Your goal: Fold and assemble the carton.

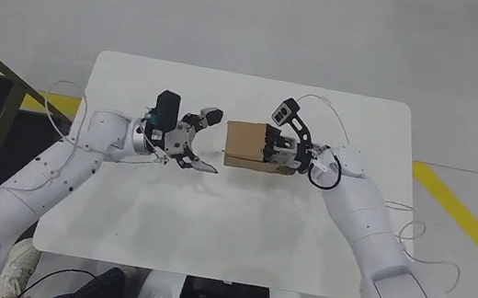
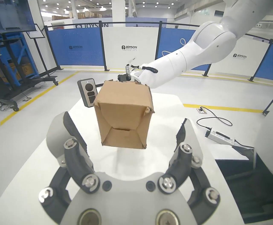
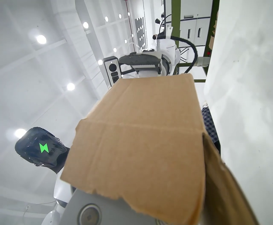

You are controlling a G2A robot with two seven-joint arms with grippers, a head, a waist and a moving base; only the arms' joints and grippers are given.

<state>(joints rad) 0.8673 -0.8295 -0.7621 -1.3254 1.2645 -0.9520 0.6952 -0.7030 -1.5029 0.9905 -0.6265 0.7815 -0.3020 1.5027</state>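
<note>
Step looks late: carton (image 1: 247, 143) is already boxed, and the flaps are folded in on the end facing the left gripper (image 1: 210, 141), though the corners are ragged. Left gripper is spread wide and empty, with the carton just ahead of its fingers (image 2: 64, 132), centred between them, not touching. Carton hangs off the table (image 1: 208, 228), gripped at its far end by the right gripper (image 1: 281, 151), with a torn flap lying over that gripper. Likely next: left closes in and presses the near flaps flush. That calls for a square approach and light force, or the box crushes. Left arm is stretched out level above the table, wrist aimed at the carton. Right arm is bent, wrist turned toward the left gripper.
</note>
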